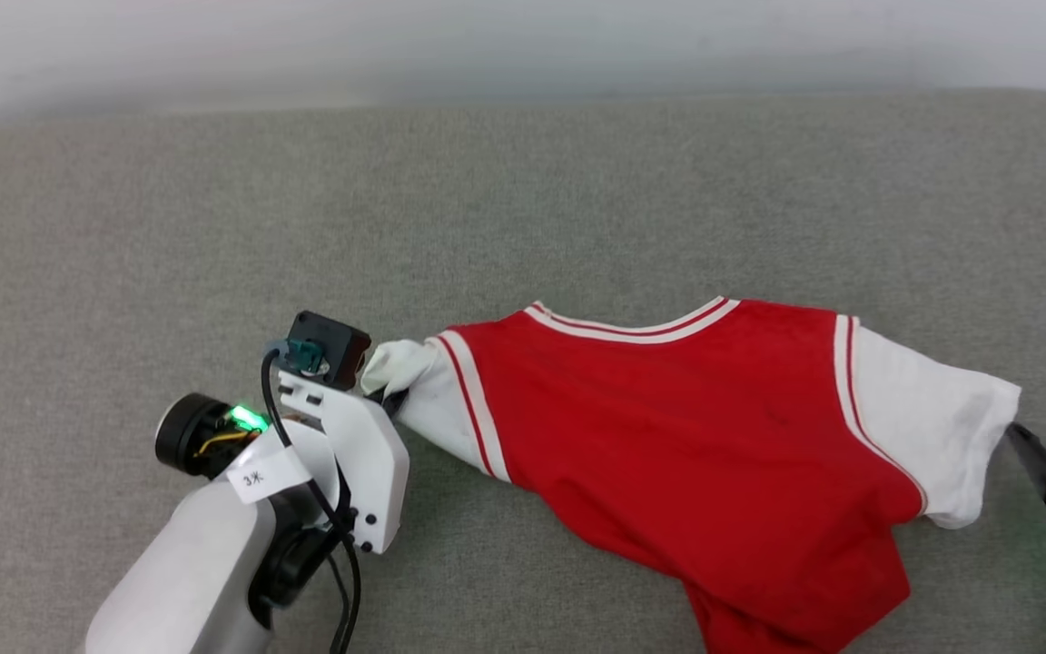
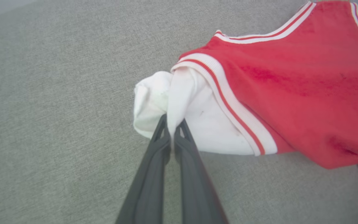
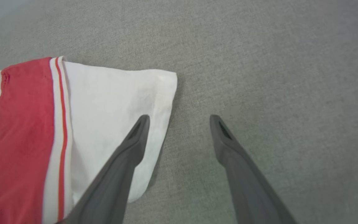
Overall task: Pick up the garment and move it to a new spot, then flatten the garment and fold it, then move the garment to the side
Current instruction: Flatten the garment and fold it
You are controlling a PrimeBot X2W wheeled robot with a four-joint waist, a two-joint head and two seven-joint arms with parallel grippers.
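The garment (image 1: pixel 695 427) lies spread on the grey surface with its plain red face up; no numbers or letters show. Its striped collar points away from me, and a white sleeve sits at each end. My left gripper (image 1: pixel 387 392) is shut on the bunched white left sleeve (image 2: pixel 179 102), the cloth pinched between the two dark fingers (image 2: pixel 158 140). My right gripper (image 3: pixel 179 119) stands open just past the hem of the right sleeve (image 3: pixel 113 109); one finger hovers over the sleeve, the other over bare surface. The shirt's lower edge runs out of the head view's bottom.
A grey woven surface (image 1: pixel 523 200) stretches under everything, with a pale wall (image 1: pixel 523 45) behind its far edge. The left arm's white wrist housing (image 1: pixel 350 454) and black cable sit at the lower left of the head view.
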